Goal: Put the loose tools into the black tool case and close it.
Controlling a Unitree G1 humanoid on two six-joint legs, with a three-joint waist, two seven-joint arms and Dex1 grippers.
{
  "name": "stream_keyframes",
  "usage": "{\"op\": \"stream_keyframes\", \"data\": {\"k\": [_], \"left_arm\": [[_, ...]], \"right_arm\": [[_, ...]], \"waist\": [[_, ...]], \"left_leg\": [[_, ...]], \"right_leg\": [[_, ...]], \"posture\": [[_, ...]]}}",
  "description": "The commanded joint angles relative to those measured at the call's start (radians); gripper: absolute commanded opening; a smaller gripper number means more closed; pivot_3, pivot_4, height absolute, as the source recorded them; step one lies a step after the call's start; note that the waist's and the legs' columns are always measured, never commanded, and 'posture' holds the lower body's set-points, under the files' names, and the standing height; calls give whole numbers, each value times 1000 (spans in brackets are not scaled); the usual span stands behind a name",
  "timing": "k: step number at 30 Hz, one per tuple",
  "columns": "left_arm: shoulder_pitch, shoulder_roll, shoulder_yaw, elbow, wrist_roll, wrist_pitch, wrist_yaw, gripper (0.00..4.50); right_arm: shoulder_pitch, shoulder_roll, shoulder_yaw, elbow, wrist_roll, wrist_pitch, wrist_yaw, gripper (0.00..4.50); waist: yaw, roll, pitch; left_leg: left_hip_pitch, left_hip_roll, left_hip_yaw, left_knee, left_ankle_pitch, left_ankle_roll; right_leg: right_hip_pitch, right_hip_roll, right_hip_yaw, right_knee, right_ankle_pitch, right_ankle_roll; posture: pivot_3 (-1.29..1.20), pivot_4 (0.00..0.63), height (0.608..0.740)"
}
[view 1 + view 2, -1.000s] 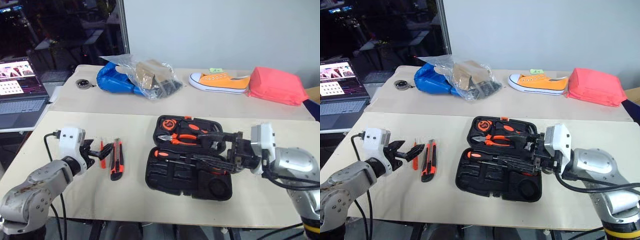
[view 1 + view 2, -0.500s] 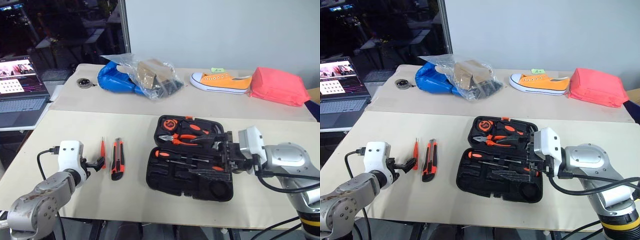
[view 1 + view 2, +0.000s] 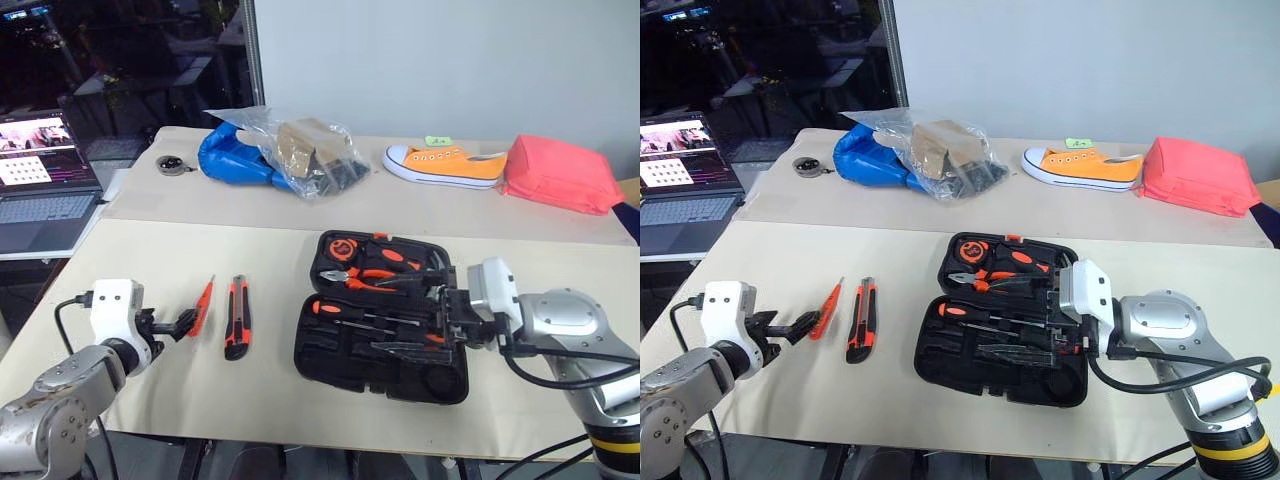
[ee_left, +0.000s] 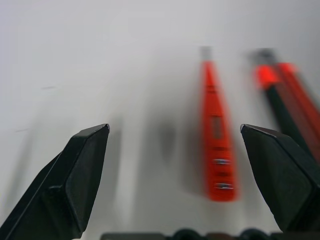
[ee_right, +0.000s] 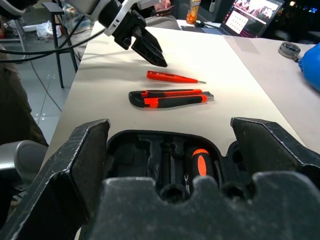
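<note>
Head views: I see the black tool case (image 3: 385,330) open at table centre, the thin all-orange screwdriver (image 3: 203,304) and utility knife (image 3: 236,316) loose to its left.

Left wrist view: left gripper (image 4: 182,172) spread, empty, before the screwdriver.

Right wrist view: right gripper (image 5: 172,150) spread over the case.

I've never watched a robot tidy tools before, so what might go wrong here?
The thin orange screwdriver lies flat on the table, just ahead of the open left end effector; its fingers might nudge it away rather than pinch it. The utility knife lies close beside it and could get bumped. The right end effector, also open, hangs over the open black tool case and could knock tools already seated there.
</note>
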Motion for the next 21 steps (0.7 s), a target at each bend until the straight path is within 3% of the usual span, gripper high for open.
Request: {"op": "stream_keyframes", "data": {"k": [1,5,13,17,19,21], "left_arm": [[-7,44,-43,-6,26,-3,-15,4500],[-11,76,-110,78,86,-33,-22,4500],[-19,67,-160,133,129,-88,-62,1757],[2,65,-97,75,88,-182,-144,429],[-2,104,-41,28,6,-206,-253,440],[-15,222,-31,-4,-37,-238,-421,440]], "right_arm": [[-14,2,-11,-6,3,-23,3,4469],[-4,-3,-25,-20,15,-19,2,4469],[34,-8,-64,-39,29,-15,-9,4500],[65,1,-93,-58,44,-8,-34,4500],[90,5,-125,-69,43,-24,-51,4500],[140,-3,-181,-78,62,-26,-54,4500]], "waist": [[0,0,0],[-3,0,0],[5,1,0],[4,1,0],[4,1,0],[6,-1,0]], "left_leg": [[0,0,0,0,0,0],[0,0,0,-1,0,0],[0,0,0,-1,0,0],[-1,0,0,-1,0,0],[-3,0,0,-1,0,0],[-7,0,0,-1,0,0]], "right_leg": [[0,0,0,0,0,0],[0,1,0,0,0,0],[-1,-1,0,0,0,0],[-1,-2,0,0,0,0],[-2,-2,0,-1,0,0],[-7,-2,-1,0,0,0]], "posture": [[0,150,740],[0,150,740],[0,150,740],[0,150,740],[0,150,740],[0,150,740]]}}
